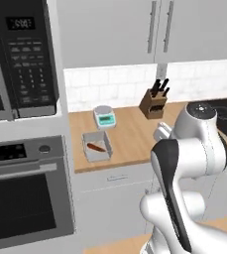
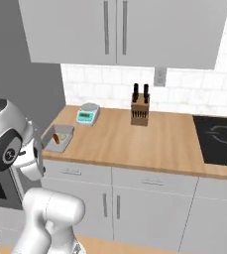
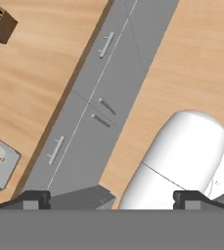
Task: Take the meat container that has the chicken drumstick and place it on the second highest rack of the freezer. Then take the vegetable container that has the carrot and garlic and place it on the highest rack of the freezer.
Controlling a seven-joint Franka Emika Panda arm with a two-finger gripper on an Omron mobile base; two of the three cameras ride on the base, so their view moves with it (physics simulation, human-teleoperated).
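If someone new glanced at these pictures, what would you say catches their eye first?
Probably the white arm filling the foreground, its claw open above the cabinet fronts. Next, the grey container with the carrot near the wooden counter's left end, and the knife block by the wall.
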